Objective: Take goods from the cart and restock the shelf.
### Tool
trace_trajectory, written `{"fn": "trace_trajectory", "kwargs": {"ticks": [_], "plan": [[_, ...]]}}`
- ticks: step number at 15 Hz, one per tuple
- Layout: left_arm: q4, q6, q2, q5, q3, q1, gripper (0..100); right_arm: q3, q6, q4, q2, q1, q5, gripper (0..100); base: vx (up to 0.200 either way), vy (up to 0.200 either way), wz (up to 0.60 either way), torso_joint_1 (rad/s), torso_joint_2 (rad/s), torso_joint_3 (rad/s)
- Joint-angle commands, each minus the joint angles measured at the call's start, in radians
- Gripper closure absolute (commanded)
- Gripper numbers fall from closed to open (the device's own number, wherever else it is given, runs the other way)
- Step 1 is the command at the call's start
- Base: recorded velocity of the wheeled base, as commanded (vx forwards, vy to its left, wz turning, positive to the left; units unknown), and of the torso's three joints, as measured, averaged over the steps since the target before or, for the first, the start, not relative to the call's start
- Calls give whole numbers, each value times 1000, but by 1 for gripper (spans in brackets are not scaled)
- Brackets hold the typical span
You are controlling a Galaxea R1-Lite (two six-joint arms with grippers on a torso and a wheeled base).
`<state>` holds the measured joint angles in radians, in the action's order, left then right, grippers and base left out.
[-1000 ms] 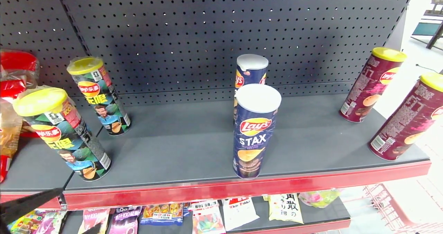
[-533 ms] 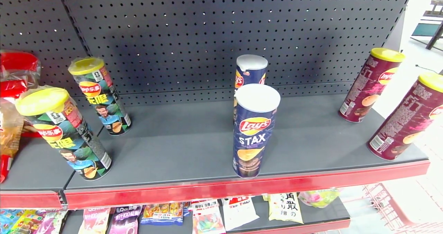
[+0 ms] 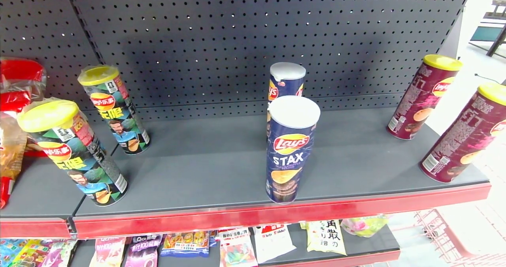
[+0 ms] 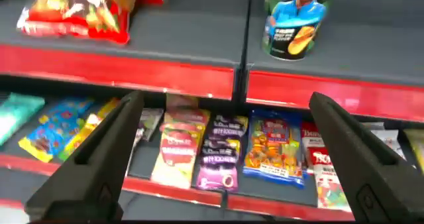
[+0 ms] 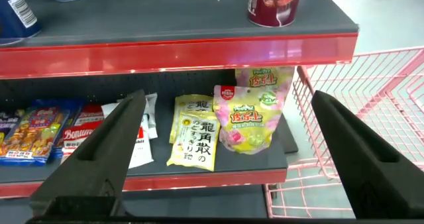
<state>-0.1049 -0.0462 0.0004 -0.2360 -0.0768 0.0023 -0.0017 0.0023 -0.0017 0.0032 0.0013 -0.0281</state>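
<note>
While upright, glossy cyl. cans point(image 3: 291, 152)

Head: the shelf point(image 3: 221, 164) is seen from close above, facing down toward its pegboard point(image 3: 237, 30) | Left wrist: its red edge point(image 4: 119, 65) and packets point(image 4: 218, 151) beneath are faced closely, left part | Right wrist: right end is faced, beside the cart point(image 5: 391, 54) | Shared: red edge, packets.

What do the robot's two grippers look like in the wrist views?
The left gripper and right gripper look alike. Each has two matte black fingers, broad and flat-sided, narrowing to blunt tips. Their surfaces are plain and unmarked.
</note>
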Motion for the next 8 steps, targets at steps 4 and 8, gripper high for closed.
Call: {"fn": "trace_trajectory", "kwargs": {"ticks": [4, 8], "plan": [[16, 75, 0, 274, 14, 1, 0, 0, -1, 0, -3, 0, -1, 0, 0, 0, 0, 0, 0, 0], [106, 117, 1, 284, 5, 1, 0, 0, -1, 0, -3, 0, -1, 0, 0, 0, 0, 0, 0, 0]]}}
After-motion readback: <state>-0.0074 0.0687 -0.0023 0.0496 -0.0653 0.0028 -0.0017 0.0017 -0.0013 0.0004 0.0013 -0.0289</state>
